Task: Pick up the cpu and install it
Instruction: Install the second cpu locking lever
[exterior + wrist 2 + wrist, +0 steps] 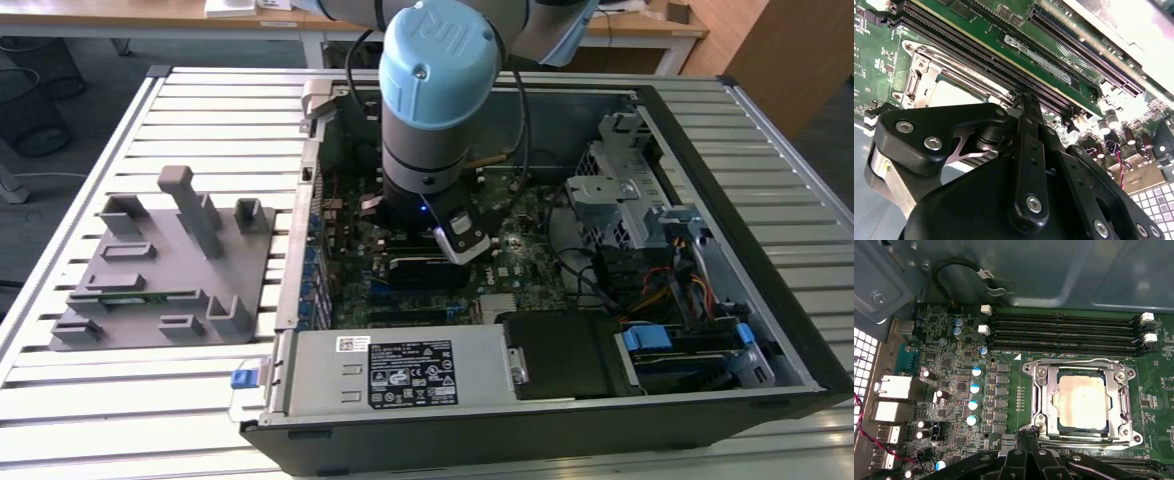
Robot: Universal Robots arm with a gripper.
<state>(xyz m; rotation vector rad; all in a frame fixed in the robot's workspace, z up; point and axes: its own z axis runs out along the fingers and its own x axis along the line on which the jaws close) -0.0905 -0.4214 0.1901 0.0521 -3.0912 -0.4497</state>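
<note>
The cpu (1081,401), a square chip with a pale shiny top, lies inside the metal socket frame (1040,390) on the green motherboard. Its top also shows in the second wrist view as the cpu (951,92) within the frame. My gripper (1026,432) hangs just beside the socket's edge, its black fingers (1026,125) pressed together with nothing between them. In the exterior view the gripper (451,238) is down inside the open computer case, over the board.
Black memory slots (1064,330) run along the far side of the socket. A grey parts fixture (160,270) sits on the slatted table at the exterior view's left. A power supply (387,370), drive cage (641,200) and cables (667,290) crowd the case.
</note>
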